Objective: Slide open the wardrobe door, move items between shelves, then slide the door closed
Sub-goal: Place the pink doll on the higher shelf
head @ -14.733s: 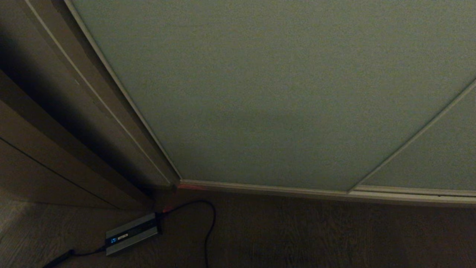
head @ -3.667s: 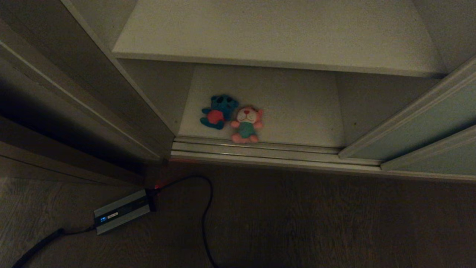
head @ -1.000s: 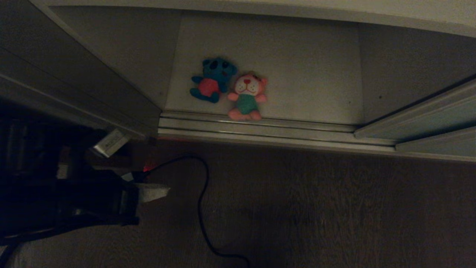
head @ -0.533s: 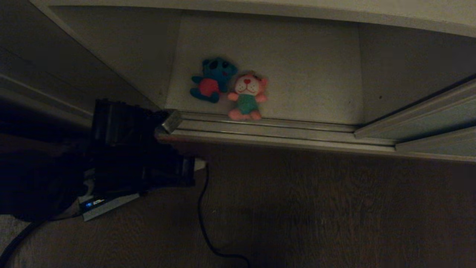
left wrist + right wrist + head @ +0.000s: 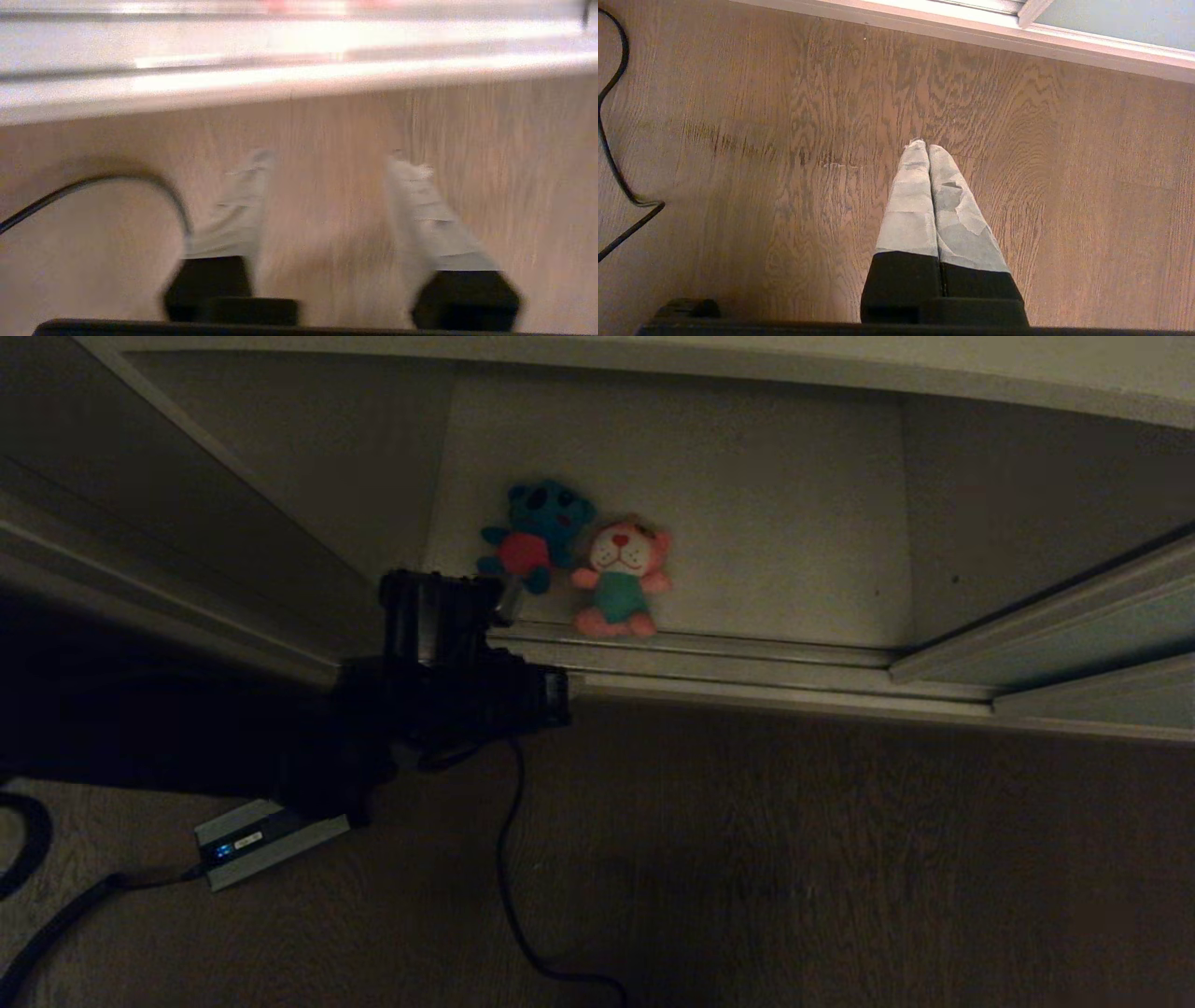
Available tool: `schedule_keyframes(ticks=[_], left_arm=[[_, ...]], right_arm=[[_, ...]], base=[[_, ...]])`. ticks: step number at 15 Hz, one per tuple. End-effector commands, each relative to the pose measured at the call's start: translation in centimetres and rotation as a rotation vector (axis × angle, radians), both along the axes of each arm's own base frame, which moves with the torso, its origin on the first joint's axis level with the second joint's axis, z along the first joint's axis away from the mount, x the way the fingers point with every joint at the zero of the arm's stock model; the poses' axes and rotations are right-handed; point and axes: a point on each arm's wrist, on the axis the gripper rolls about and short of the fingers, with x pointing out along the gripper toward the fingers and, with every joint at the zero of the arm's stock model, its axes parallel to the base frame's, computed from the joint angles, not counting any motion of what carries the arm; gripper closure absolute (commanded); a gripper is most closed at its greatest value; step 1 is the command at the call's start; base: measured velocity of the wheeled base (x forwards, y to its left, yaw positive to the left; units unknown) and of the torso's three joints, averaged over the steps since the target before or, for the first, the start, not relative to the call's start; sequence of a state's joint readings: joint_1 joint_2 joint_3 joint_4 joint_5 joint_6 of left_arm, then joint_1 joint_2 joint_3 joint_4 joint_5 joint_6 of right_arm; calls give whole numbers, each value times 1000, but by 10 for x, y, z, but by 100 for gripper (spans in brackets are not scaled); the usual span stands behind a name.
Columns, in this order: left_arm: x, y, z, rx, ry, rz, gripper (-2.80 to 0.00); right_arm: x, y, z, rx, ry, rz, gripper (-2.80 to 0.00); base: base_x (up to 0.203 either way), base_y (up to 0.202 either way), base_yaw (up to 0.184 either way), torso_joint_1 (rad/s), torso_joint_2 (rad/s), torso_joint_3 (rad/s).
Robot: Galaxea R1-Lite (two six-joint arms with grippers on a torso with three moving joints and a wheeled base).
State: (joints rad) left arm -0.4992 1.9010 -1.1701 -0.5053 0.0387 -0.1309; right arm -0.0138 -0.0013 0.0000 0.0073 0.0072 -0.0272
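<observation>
The sliding wardrobe door (image 5: 1074,625) stands slid to the right, so the shelves are exposed. On the bottom shelf (image 5: 775,523) a small teal plush with a red belly (image 5: 537,534) lies beside a pink plush with a white face and teal belly (image 5: 621,574), both close to the front edge. My left gripper (image 5: 502,601) reaches in from the left over the floor track, just in front of the teal plush. The left wrist view shows this gripper (image 5: 331,161) open and empty. My right gripper (image 5: 924,145) is shut, empty, and points at the wooden floor.
The ribbed metal floor track (image 5: 747,663) runs along the wardrobe's front. The front edge of an upper shelf (image 5: 840,373) overhangs at the top. A brown side panel (image 5: 187,523) rises on the left. A power brick (image 5: 261,845) and black cable (image 5: 504,859) lie on the floor.
My left arm has swung down and to the right from the left, over the floor to the track by the teal plush. Both plush toys have stayed put.
</observation>
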Motion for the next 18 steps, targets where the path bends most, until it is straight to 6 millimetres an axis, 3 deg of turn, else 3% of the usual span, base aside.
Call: schedule_keyframes(ticks=[1, 5, 11, 18], left_arm=[[21, -22, -20, -11, 16, 59, -280], [49, -40, -43, -29, 9, 87, -280], [79, -53, -42, -88, -147, 133, -280], [94, -51, -45, -46, -371, 189, -280]], right_arm=[[0, 0, -1, 0, 5, 0, 0], [0, 0, -1, 0, 5, 0, 0], [0, 0, -1, 0, 5, 0, 0], [0, 0, -1, 0, 5, 0, 0]], base=[[0, 0, 0, 0, 0, 0], [0, 0, 0, 0, 0, 0], [0, 0, 0, 0, 0, 0], [0, 0, 0, 0, 0, 0]])
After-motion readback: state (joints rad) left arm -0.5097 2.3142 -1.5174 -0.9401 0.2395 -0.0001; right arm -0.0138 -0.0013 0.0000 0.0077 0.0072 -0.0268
